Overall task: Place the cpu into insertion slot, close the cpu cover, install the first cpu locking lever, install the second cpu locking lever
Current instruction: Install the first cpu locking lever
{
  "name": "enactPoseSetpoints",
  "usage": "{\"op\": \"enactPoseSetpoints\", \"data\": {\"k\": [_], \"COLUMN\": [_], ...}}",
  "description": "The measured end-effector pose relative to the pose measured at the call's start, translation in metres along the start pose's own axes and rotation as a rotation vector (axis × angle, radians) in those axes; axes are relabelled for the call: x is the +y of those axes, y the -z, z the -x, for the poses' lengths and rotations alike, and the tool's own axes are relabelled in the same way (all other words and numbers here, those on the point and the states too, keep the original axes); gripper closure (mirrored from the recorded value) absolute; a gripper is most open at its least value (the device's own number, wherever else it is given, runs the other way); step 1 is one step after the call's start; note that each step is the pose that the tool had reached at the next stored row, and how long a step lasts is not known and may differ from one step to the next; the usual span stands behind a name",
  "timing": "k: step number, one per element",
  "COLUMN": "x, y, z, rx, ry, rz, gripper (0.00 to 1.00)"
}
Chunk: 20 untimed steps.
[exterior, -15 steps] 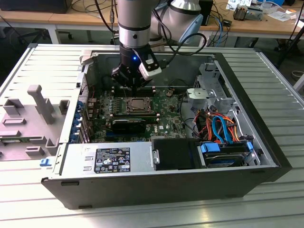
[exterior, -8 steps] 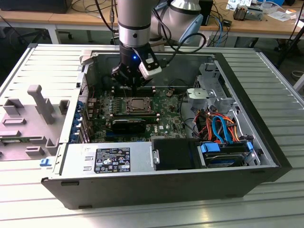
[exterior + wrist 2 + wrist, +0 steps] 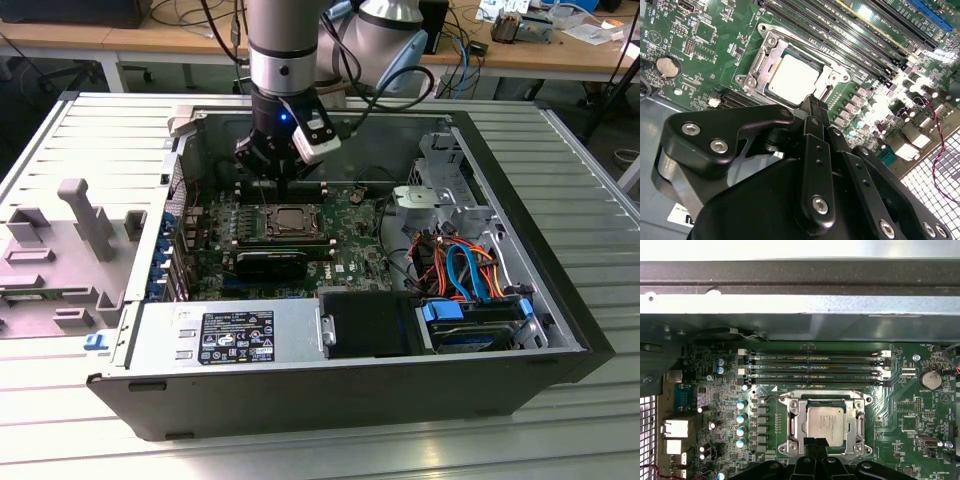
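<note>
Exterior view, from its left: grey plastic fixture (image 3: 70, 240) on the slatted metal table (image 3: 90, 140), beside an open black computer case (image 3: 350, 385). Inside the case, the green motherboard (image 3: 345, 250), then orange and blue cables (image 3: 465, 270) toward the view's right.

Insertion slot (image 3: 291, 222) sits mid-board. The cpu (image 3: 291, 218) lies flat in it, silver top up, framed by the cpu cover (image 3: 268, 226), which is down around the chip. Both wrist views agree: cpu (image 3: 792, 78) (image 3: 824, 423) seated, cover (image 3: 758, 62) (image 3: 792, 421) flat on it, four memory slots (image 3: 815, 367) alongside.

Gripper (image 3: 281, 180) hangs just over the socket's far edge. In the second wrist view the fingers (image 3: 815, 107) look pressed together, clenched on nothing, tips at the cover's rim; contact cannot be told
</note>
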<state>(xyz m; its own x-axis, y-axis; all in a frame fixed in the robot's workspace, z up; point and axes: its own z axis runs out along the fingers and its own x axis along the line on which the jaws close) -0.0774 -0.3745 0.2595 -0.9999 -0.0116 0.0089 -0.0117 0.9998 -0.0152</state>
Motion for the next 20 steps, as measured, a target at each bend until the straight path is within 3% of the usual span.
{"op": "enactPoseSetpoints", "data": {"k": [8,20], "x": [0.0000,0.0001], "y": [0.0019,0.0019], "z": [0.0000,-0.0065], "rx": [0.0000,0.0001], "ry": [0.000,0.000], "rz": [0.0001,0.0000], "gripper": [0.89,0.89]}}
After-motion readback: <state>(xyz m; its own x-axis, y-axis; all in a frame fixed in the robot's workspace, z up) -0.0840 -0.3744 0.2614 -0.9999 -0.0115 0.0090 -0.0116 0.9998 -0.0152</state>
